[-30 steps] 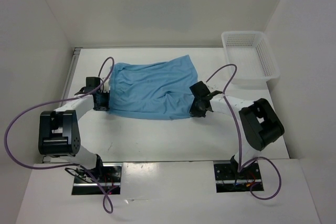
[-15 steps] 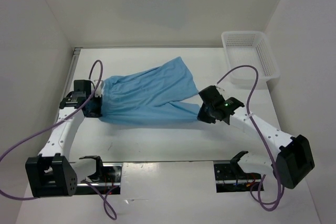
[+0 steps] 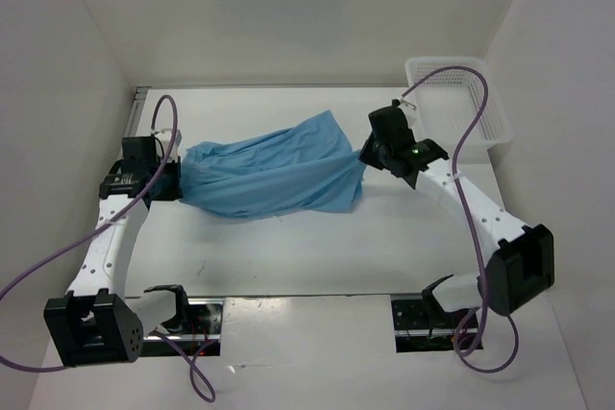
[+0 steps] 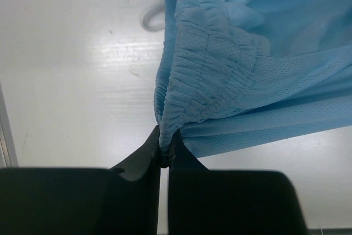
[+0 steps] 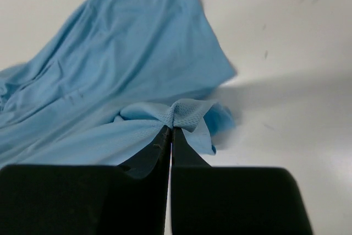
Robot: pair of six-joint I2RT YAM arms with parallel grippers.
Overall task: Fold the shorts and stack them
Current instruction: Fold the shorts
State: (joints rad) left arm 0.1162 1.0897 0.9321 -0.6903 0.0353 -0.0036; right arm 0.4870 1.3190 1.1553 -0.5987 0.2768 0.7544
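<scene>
Part of the light blue shorts (image 3: 274, 175) hangs stretched between my two grippers above the table, sagging in the middle. My left gripper (image 3: 169, 182) is shut on the elastic waistband (image 4: 203, 89) at the shorts' left end; a loop of white drawstring (image 4: 151, 17) shows beside it. My right gripper (image 3: 369, 153) is shut on a pinch of the leg hem (image 5: 190, 115) at the right end. In the right wrist view the rest of the shorts (image 5: 126, 53) trails down to the table.
A white plastic mesh basket (image 3: 459, 103) stands at the back right corner. White walls close in the table (image 3: 288, 256) at the left, back and right. Purple cables loop from both arms.
Both grippers have lifted their ends of the shorts off the table. The right gripper has swung toward the back with the hem, and the left moved slightly left. The cloth went from flat to partly hanging.
</scene>
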